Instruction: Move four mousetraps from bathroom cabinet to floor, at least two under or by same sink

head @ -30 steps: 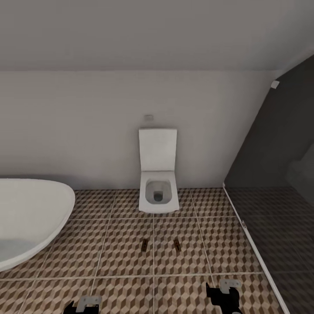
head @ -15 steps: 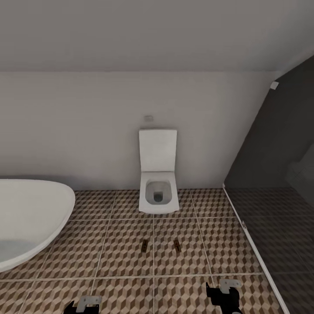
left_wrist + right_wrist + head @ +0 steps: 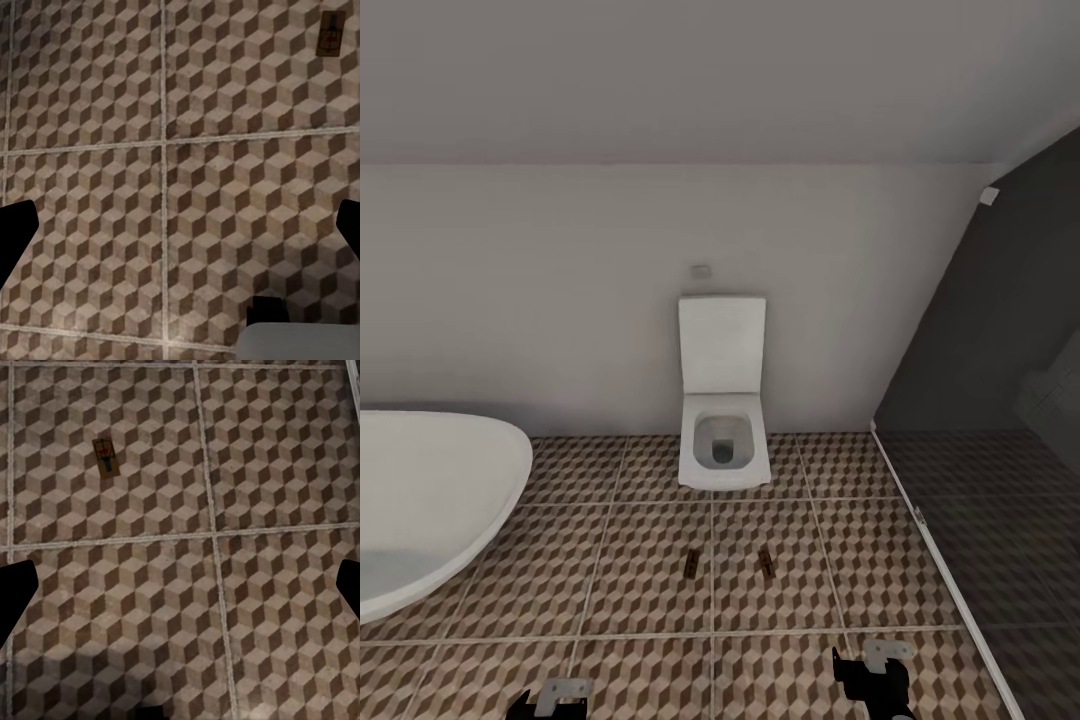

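Two mousetraps lying flat on the bathroom floor (image 3: pixel 640 580) before the toilet (image 3: pixel 724 400): left mousetrap (image 3: pixel 691 563), right mousetrap (image 3: pixel 765 562), small tan boards, dark metal, well apart | bathtub (image 3: pixel 420 510) bounding left, glass partition (image 3: pixel 980 500) right, open tiles between | wrist views showing one trap each | left gripper (image 3: pixel 180 232) and right gripper (image 3: pixel 180 592) both standing apart, holding nothing

toilet (image 3: pixel 724 420): lid up, against wall | bathtub (image 3: pixel 430 500): left | dark glass partition (image 3: pixel 990 420): right

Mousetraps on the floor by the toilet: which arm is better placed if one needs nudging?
No clear edge. Left mousetrap sits nearer the left gripper, right mousetrap nearer the right gripper. Both grippers are open and empty.
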Robot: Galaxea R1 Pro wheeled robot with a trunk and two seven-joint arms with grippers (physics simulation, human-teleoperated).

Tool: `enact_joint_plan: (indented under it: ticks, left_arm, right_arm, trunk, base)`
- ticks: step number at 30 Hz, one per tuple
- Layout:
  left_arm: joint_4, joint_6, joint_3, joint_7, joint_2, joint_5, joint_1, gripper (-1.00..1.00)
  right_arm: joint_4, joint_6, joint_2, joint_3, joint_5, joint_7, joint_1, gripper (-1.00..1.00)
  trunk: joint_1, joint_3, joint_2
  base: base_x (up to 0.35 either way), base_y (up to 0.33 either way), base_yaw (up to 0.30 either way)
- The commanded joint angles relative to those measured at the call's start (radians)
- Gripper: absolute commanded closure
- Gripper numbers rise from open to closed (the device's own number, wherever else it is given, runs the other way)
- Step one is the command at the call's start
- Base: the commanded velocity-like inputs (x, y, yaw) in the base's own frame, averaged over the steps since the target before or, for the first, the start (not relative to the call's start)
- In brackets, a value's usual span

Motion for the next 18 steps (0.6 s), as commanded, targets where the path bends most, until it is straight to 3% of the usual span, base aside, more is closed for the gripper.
enact_joint_plan:
  ticks: [1, 18]
  left_arm:
    - [0.003, -0.004, -0.008, 0.003, -0.001, 0.003, -0.001, -1.00]
    - [0.003, -0.003, -0.008, 0.003, -0.002, 0.003, 0.000, -1.00]
  right_arm:
    - [0.001, -0.003, 0.000, 0.009, -0.010, -0.001, -0.001, -1.00]
    - [0.001, -0.003, 0.000, 0.009, -0.010, -0.001, -0.001, -1.00]
  trunk:
    - [0.001, -0.002, -0.002]
    - [0.001, -0.002, -0.002]
  base:
    - [0.000, 0.000, 0.000]
    - [0.000, 0.000, 0.000]
